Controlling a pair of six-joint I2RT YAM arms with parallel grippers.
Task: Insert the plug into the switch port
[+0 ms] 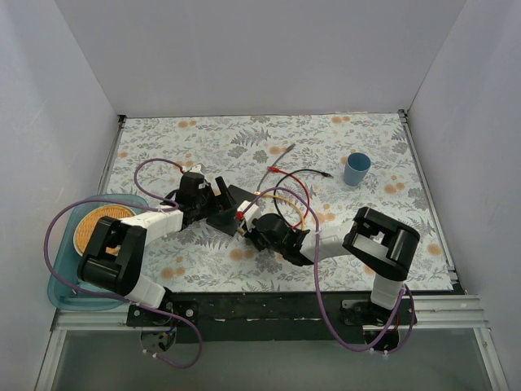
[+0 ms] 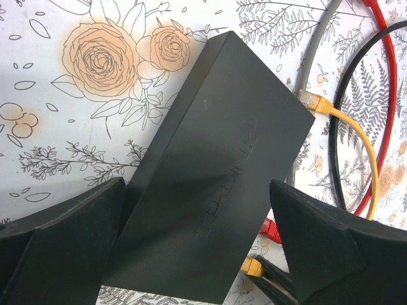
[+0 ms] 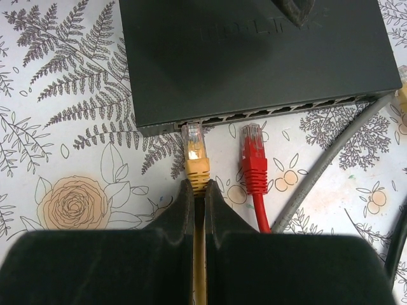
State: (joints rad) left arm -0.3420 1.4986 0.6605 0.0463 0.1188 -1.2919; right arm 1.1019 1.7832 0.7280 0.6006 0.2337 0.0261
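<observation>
Right tool (image 3: 198,187): closed on the yellow cable just behind the yellow plug (image 3: 194,149).
Yellow plug: straight ahead of the fingertips, its clear tip at the mouth of a switch port (image 3: 191,123) at the left end of the row.
Switch box (image 3: 254,57): flat on the desk (image 3: 70,82) beyond the right tool, port row facing it.
Red plug (image 3: 253,155): loose, just right of the right tool, short of the ports.
Grey cable (image 3: 318,171): further right, running under the box corner.
Left tool (image 2: 197,190): fingers spread wide astride the box; they are not clamping it.
</observation>
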